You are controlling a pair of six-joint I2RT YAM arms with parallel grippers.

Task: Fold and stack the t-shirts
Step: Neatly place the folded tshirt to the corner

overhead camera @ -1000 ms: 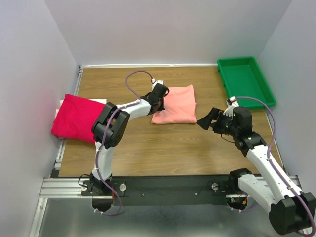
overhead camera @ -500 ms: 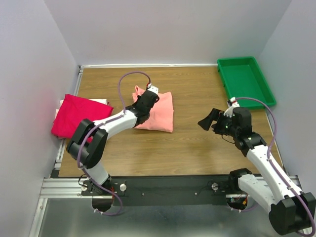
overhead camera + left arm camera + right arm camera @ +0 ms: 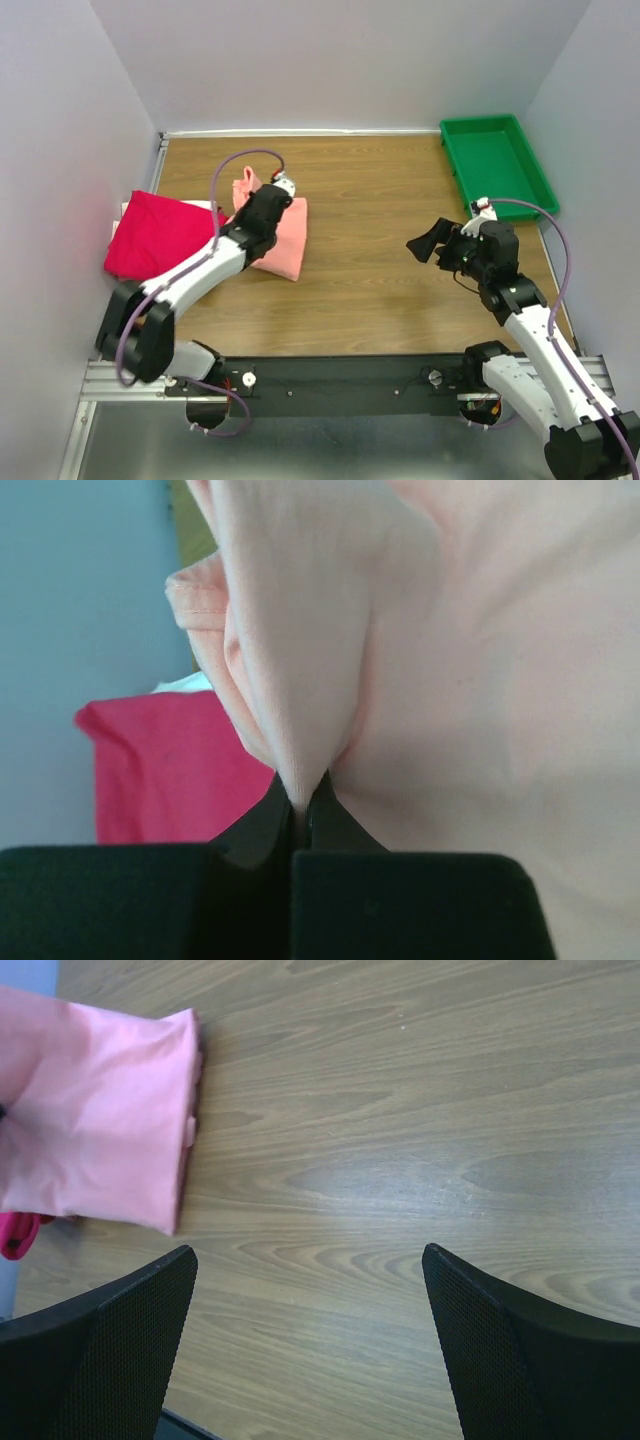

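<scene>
Top view: pink shirt (image 3: pixel 285 240) hangs folded from the left pincer over the table (image 3: pixel 400 290), left of centre, near the red shirt (image 3: pixel 150 240) at the left edge. Left wrist: left pincer (image 3: pixel 300 802) clamped tight on a pinch of the pink shirt. Right wrist: right pincer (image 3: pixel 308 1255) spread wide, holding nothing, over wood.
</scene>
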